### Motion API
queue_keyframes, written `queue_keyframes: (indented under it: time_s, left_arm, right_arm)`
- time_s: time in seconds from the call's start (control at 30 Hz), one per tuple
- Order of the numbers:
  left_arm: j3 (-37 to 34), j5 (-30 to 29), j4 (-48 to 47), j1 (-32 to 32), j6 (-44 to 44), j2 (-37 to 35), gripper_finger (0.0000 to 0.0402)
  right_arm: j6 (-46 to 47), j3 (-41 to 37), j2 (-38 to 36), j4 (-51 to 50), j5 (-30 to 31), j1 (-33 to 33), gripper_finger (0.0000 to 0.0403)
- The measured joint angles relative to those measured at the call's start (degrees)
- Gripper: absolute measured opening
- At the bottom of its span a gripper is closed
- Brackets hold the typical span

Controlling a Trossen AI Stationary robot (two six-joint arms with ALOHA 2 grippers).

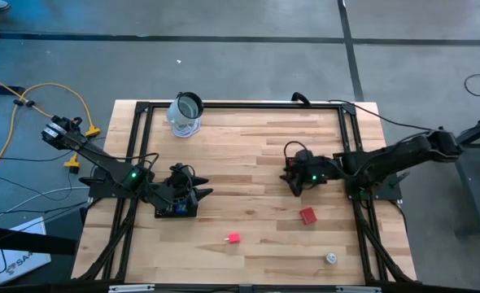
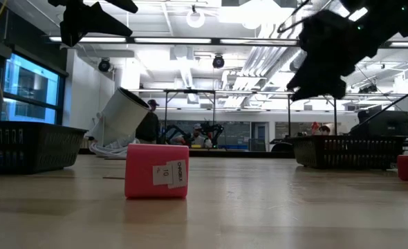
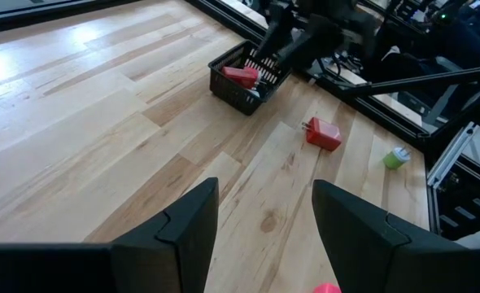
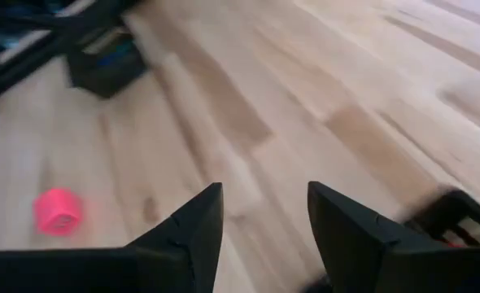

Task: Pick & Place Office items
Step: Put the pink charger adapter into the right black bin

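Observation:
My left gripper (image 3: 264,236) is open and empty, raised over the left black mesh tray (image 1: 177,208), which holds a blue item. My right gripper (image 4: 264,232) is open and empty too, above the right mesh tray (image 3: 244,77), where a red item lies. Loose on the wood lie a red block (image 1: 307,216), a pink piece (image 1: 233,238) and a whitish round piece (image 1: 331,258). The pink piece (image 2: 157,171) stands closest in the low view, and also appears in the right wrist view (image 4: 58,210).
A white cylinder with a coiled white cord stands near the table's far edge, left of centre. A black frame (image 1: 240,104) runs around the tabletop. Bare wood lies between the two trays and toward the near edge. People stand in the room beyond the table.

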Motion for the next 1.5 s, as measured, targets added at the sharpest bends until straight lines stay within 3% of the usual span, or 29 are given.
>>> queue_keyframes:
  time_s: [0.3, 0.5, 0.87, 1.5]
  left_arm:
    - [0.0, 0.0, 0.0, 0.0, 0.02, 0.0, 0.0194]
    - [0.0, 0.01, 0.0, 0.0, 0.0, 0.0, 0.0194]
    - [0.0, -0.01, 0.0, 0.0, 0.0, -0.02, 0.0194]
    - [0.0, -0.01, 0.01, 0.0, 0.01, -0.01, 0.0194]
  right_arm:
    - [-4.99, 0.0, 9.86, 19.72, -6.06, 3.68, 0.0166]
    - [-14.91, 1.92, 15.93, 30.14, -7.43, 6.39, 0.0166]
    - [-29.36, 11.67, 25.63, 29.74, -4.52, 12.52, 0.0166]
    - [-30.75, 22.56, 43.59, 30.92, 0.75, 18.75, 0.0166]
